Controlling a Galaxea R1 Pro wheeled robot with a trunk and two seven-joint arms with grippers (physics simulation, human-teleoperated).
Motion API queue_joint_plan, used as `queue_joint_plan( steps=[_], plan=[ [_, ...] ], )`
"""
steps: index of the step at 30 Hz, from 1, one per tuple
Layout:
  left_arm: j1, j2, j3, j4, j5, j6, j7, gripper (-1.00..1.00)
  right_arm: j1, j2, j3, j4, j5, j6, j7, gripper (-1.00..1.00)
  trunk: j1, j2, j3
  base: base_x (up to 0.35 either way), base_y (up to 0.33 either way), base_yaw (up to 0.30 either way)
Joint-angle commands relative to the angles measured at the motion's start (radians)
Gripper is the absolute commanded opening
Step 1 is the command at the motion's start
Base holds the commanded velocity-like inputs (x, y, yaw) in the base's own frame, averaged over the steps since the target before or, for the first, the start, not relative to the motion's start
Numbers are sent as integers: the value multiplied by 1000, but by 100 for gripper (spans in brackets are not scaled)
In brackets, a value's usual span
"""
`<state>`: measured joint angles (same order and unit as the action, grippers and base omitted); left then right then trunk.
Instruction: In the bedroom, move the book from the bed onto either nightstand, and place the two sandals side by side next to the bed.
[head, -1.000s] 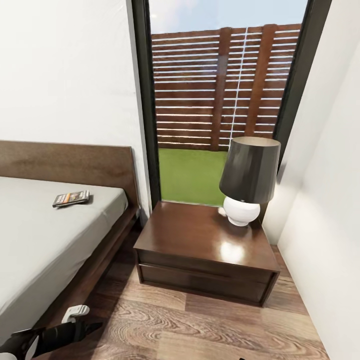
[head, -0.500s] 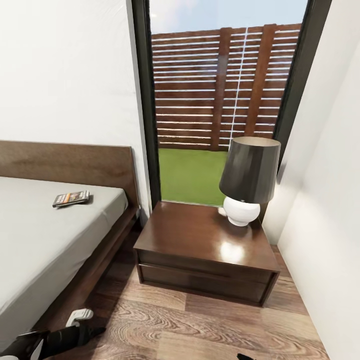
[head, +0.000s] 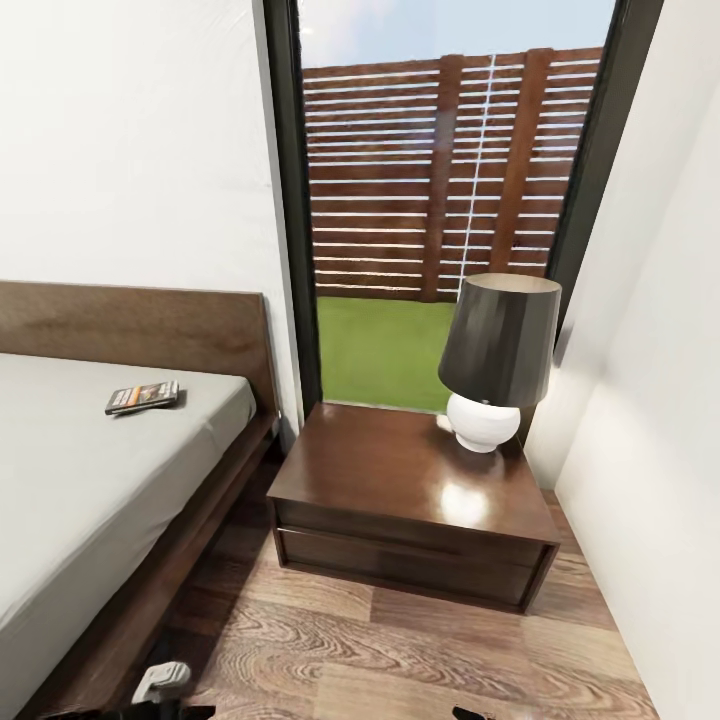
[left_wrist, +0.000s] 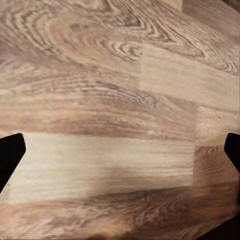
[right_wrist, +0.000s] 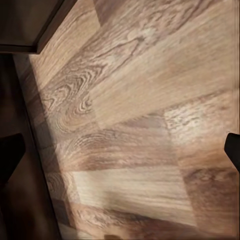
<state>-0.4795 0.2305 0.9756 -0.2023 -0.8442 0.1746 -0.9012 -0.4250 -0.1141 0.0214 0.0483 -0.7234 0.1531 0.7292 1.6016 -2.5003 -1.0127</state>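
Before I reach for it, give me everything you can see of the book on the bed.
The book is a thin small paperback with a dark cover, an orange band and pale lettering too small to read. It lies flat and closed on the light-grey mattress, near the headboard and towards the side of the bed facing the nightstand, turned slightly askew. Only the mattress touches it.

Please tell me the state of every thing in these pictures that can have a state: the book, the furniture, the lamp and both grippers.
book: lying flat on the bed, near the headboard, not yet moved.
bed: bare grey mattress, only the book on it.
nightstand: drawers closed, the lamp on its top.
lamp: upright, seems off.
left gripper: open, empty, over the wood floor.
right gripper: open, empty, over the floor.
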Motion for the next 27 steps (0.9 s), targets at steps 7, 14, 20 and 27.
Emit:
queue_joint_plan(
  steps=[7,14,20,27],
  plan=[
    [39,5,42,-11,17,17,-45,100,24,-6,-35,4,29,-28,44,100,0,0,-1,0,0,0],
    [79,8,45,-12,17,13,-84,100,26,-6,-50,5,69,-31,84,100,-1,0,7,0,0,0],
    [99,8,44,-13,17,14,-95,100,26,-6,-53,6,82,-28,90,100,-21,35,26,0,0,0],
    [99,6,42,-13,18,13,-56,100,26,-3,-53,7,82,-28,51,100,-48,84,48,0,0,0]
  ],
)
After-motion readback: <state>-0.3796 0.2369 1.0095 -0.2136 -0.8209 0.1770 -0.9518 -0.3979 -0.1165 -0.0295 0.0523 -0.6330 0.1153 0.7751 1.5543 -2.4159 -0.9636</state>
